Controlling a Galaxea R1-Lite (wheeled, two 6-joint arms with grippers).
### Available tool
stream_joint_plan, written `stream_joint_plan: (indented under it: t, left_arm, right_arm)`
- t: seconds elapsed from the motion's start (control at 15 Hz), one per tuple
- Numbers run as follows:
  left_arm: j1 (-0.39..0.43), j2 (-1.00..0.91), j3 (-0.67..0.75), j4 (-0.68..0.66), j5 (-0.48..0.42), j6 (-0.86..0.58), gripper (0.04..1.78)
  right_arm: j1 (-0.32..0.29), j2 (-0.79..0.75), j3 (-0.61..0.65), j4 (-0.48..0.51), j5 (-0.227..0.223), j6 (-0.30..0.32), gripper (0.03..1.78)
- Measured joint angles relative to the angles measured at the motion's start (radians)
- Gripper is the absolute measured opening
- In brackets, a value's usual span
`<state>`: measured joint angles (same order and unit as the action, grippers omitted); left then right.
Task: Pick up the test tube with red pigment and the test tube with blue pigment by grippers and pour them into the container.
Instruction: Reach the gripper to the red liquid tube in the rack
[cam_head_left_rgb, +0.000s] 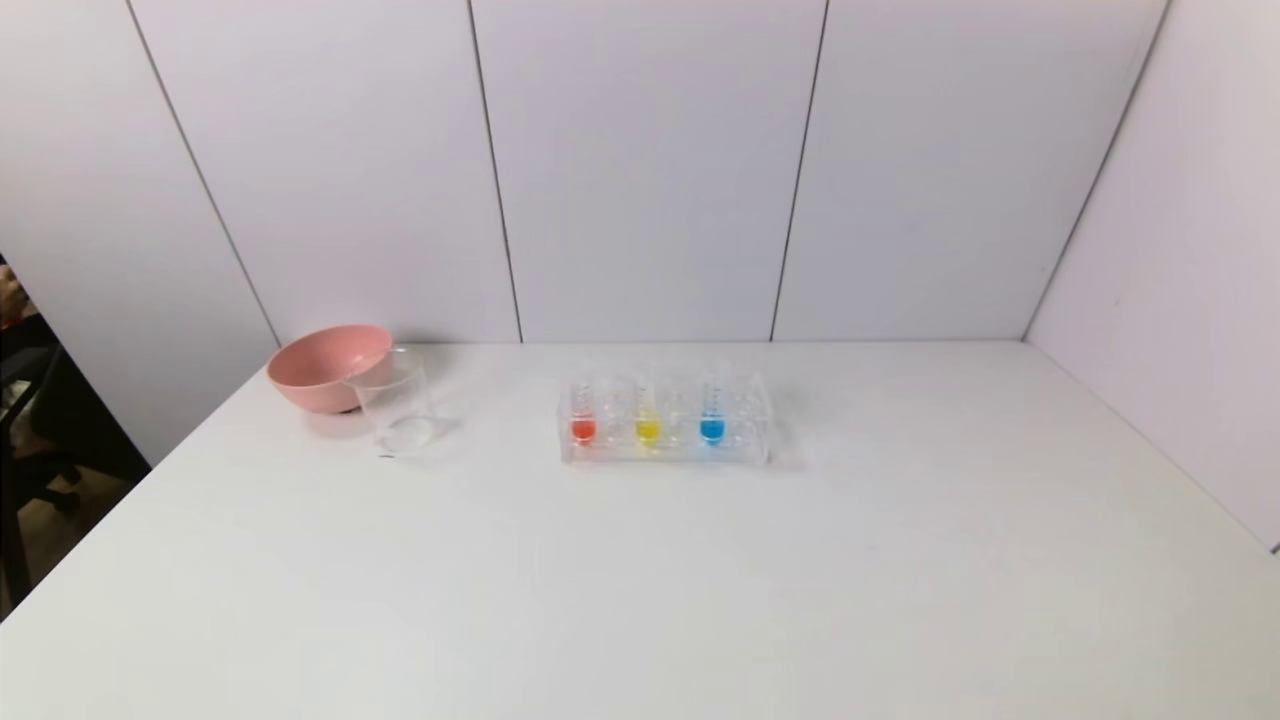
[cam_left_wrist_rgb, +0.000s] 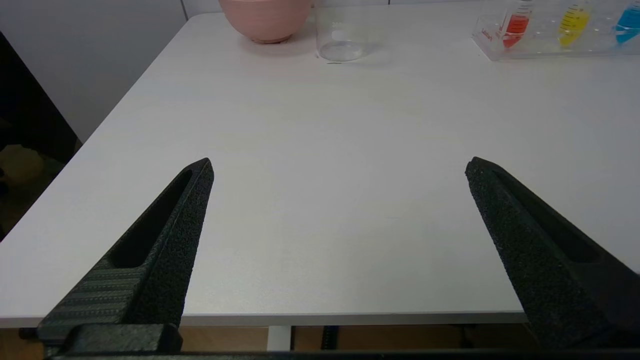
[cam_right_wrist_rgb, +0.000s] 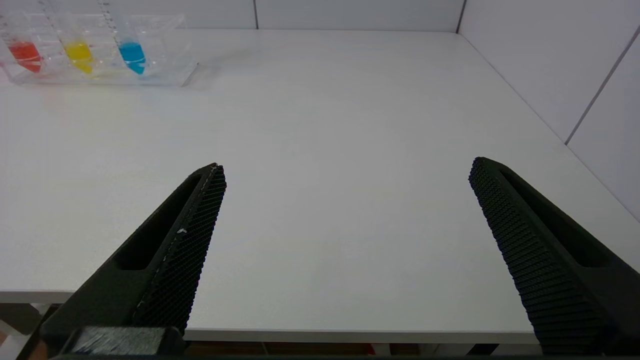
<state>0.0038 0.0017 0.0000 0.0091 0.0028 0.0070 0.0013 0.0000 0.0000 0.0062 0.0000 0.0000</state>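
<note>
White desk (cam_head_left_rgb: 640, 600): your rack (cam_head_left_rgb: 665, 448) sits mid-desk toward the far edge with the red tube (cam_head_left_rgb: 583, 415) and blue tube (cam_head_left_rgb: 712, 415) upright; beaker (cam_head_left_rgb: 397, 405) nearer the far-left corner, touching the pink bowl (cam_head_left_rgb: 325, 365). Left gripper (cam_left_wrist_rgb: 339, 167) gapes wide at the near edge, tubes well ahead. Right gripper (cam_right_wrist_rgb: 347, 170) likewise spread, empty.

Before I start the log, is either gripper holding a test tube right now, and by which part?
Nothing is held. The left gripper and right gripper are both open above the table's near edge; all three tubes stand in the rack.

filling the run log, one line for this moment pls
phase: pre-grasp | left gripper: open, near edge | right gripper: open, near edge | red tube, blue tube: racked | beaker: empty
</note>
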Motion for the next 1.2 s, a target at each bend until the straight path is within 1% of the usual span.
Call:
stream_joint_plan:
  t: [0.73,1.0,1.2]
  left_arm:
    - [0.000,0.000,0.000,-0.001,0.000,-0.009,1.76]
    - [-0.001,0.000,-0.003,-0.001,-0.001,0.020,1.76]
    - [-0.001,0.000,-0.072,0.031,-0.044,0.018,1.76]
  right_arm:
    - [0.000,0.000,0.000,0.000,0.000,0.000,1.77]
    - [0.000,0.000,0.000,0.000,0.000,0.000,1.77]
    - [0.000,0.000,0.000,0.000,0.000,0.000,1.77]
